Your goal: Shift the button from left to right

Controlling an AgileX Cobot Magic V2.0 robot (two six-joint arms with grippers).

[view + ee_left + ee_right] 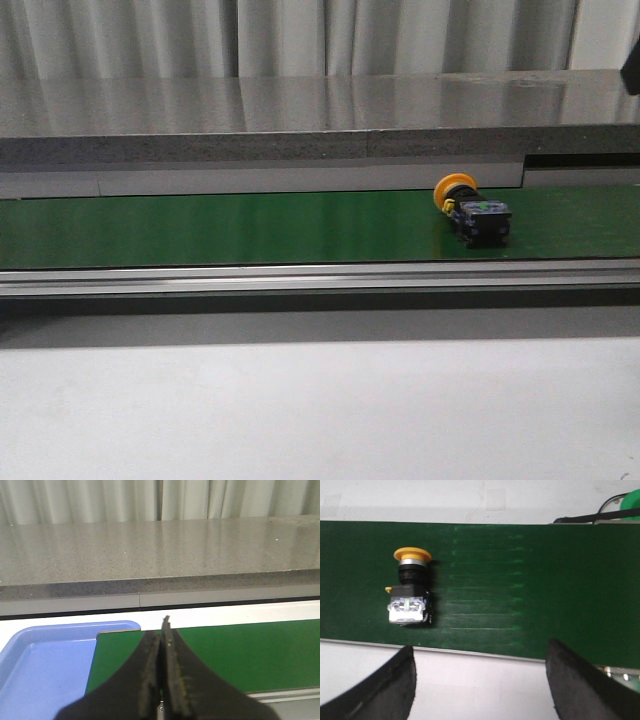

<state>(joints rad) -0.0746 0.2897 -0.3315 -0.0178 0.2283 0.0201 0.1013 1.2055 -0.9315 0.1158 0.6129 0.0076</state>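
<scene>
Grey curtains out back, a stone-look ledge, and a green belt [250,228] running across in front of me, with the button [472,211] lying on its side toward the right end. My right gripper [477,677] is hanging wide open above it, nothing held, and my left gripper [161,675] is sitting pinched closed on nothing near the blue tray [45,665]. I'm guessing I'm lining up the pick, so next I'm needing to shift over the black body and drop down.

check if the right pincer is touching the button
Apart. The right wrist view shows the right pincer open, with bare green belt and a pale strip between its fingertips and the button.
</scene>
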